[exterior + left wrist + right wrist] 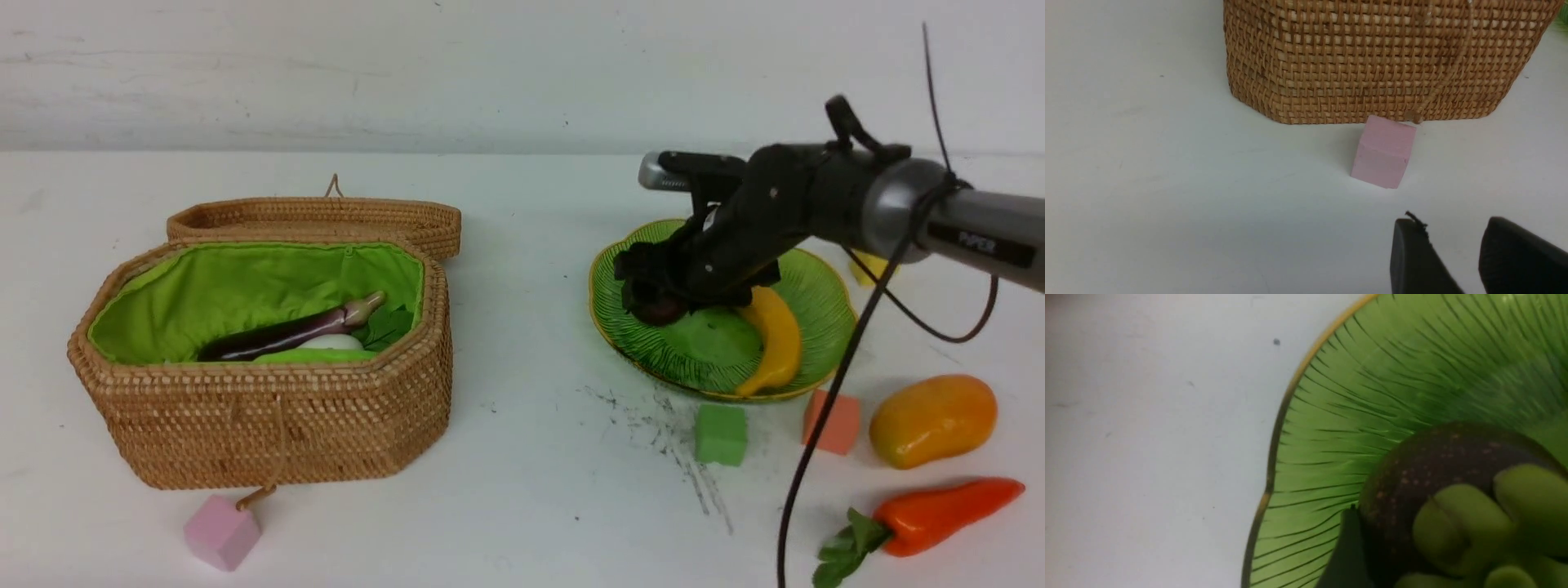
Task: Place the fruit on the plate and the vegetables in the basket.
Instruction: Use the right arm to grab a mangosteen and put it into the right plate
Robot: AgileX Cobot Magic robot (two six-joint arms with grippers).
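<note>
A round dark-purple mangosteen (1433, 465), brown-speckled with plump green leaves, sits clasped between the fingers (1347, 555) of the right gripper (655, 298), on the ribbed, scalloped green plate (1372, 375) beneath it. The arm (963, 220) reaches forward, wrist tilted down.

We count three toy fruits: a curved yellow banana (775, 339), a round dark-purple mangosteen (660, 309) and an oval orange-yellow mango (933, 420). There are four toy vegetables: long dark-purple eggplant (286, 335), white radish (331, 342), light-green cucumber piece (314, 356) and orange-red carrot (947, 514). We see four foam cubes: pink cube (221, 531), green cube (721, 434), orange cube (831, 421) and yellow cube (869, 266). There is one tan woven-rattan basket (269, 425) and one ribbed green plate (645, 339).
</note>
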